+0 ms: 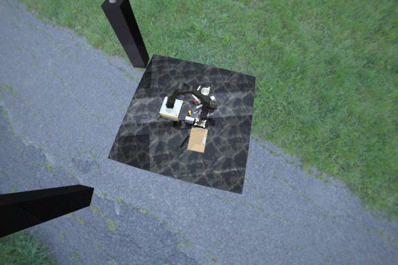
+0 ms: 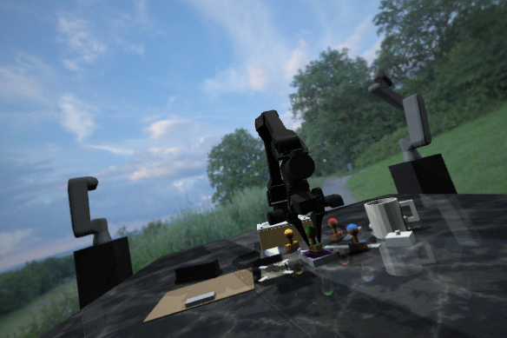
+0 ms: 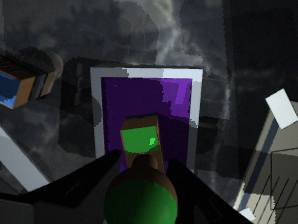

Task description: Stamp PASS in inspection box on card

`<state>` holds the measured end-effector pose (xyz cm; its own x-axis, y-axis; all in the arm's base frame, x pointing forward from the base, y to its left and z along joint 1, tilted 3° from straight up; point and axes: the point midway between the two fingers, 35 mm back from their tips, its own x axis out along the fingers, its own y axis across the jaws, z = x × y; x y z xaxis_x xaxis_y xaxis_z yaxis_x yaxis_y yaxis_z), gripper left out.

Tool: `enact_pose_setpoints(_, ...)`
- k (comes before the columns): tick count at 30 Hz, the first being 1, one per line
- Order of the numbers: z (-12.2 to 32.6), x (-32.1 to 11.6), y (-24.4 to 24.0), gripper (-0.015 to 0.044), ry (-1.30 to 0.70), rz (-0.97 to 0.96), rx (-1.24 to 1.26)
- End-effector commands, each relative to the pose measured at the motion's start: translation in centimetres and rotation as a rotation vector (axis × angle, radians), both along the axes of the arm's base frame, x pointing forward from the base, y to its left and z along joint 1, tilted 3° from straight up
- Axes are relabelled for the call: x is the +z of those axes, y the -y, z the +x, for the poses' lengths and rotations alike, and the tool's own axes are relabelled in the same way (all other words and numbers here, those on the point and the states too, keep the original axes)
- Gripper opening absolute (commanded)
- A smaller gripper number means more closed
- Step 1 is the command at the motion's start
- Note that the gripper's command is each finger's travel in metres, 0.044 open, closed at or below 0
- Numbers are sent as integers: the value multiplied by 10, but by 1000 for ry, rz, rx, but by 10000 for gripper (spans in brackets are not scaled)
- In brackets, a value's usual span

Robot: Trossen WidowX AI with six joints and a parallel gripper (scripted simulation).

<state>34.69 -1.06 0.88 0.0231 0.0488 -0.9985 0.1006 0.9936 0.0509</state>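
My gripper (image 2: 314, 241) (image 3: 144, 162) is shut on the green-knobbed stamp (image 2: 310, 231) (image 3: 142, 200), below the knob. The stamp stands roughly upright, its green-topped base over the lower middle of the purple ink pad (image 2: 325, 260) (image 3: 197, 102). Whether its underside touches the ink I cannot tell; that face is hidden. The pale card (image 2: 275, 272) (image 1: 200, 123) lies in a holder beside the pad and shows in part at the right of the wrist view (image 3: 286, 165). Its print area is too small or cut off to read.
Yellow (image 2: 289, 234), red (image 2: 332, 222) and blue (image 2: 352, 230) knobbed stamps stand around the pad. A white mug (image 2: 384, 218) (image 1: 205, 91) and a small white box (image 2: 400, 239) are beyond the blue one. A tan board (image 2: 226, 283) (image 1: 197, 142) lies on the card's other side, near a black block (image 2: 197, 270).
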Motion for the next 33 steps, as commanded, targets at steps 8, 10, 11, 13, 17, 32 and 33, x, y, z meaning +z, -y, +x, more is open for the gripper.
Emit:
enact_pose_setpoints(8,0,6,0,0,3,4,0)
enact_pose_setpoints(10,0,7,0,0,3,4,0)
enact_pose_setpoints(11,0,8,0,0,3,4,0)
enact_pose_setpoints(13,0,8,0,0,3,4,0)
enact_pose_setpoints(17,0,8,0,0,3,4,0)
enact_pose_setpoints(32,0,8,0,0,3,4,0)
enact_pose_setpoints(33,0,8,0,0,3,4,0)
